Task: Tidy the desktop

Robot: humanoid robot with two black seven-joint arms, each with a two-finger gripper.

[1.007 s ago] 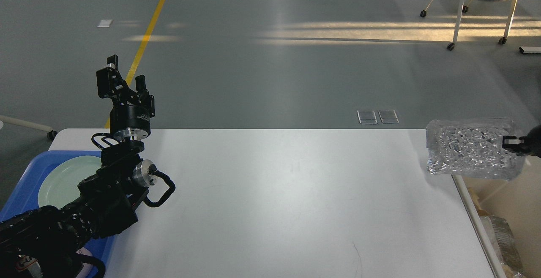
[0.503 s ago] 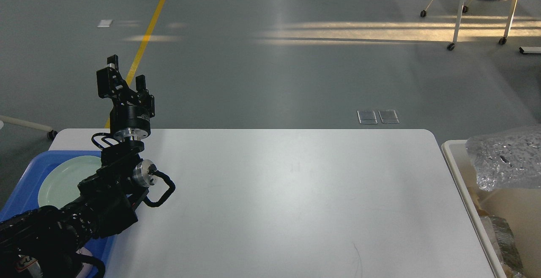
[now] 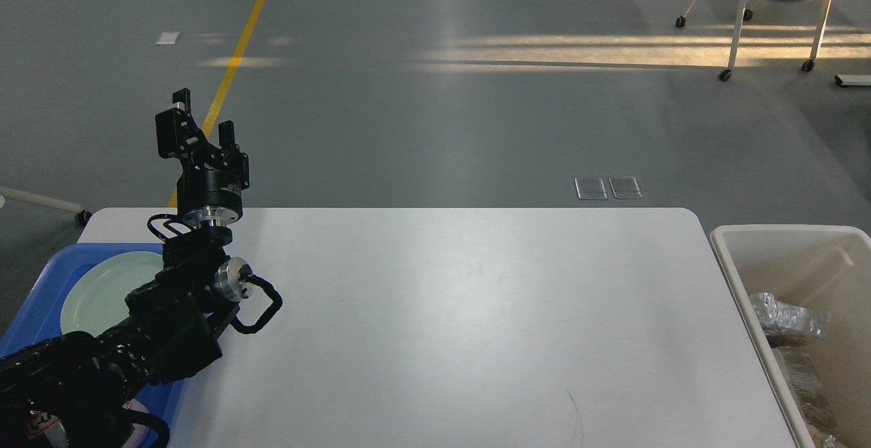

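Left of my desk (image 3: 463,325): tray (image 3: 41,298) holding a plate (image 3: 102,284).
Right: bin (image 3: 782,244) holding crumpled wrap (image 3: 786,318).

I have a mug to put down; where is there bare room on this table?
Most of the desktop is bare, from the left arm across to the off-white bin. The left corner is crowded: blue tray, pale plate, raised left gripper.

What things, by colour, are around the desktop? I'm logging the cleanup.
Blue: 1, tray
Pale green: 1, plate
Off-white: 1, bin
Silver: 1, crumpled foil in the bin
Total: 4
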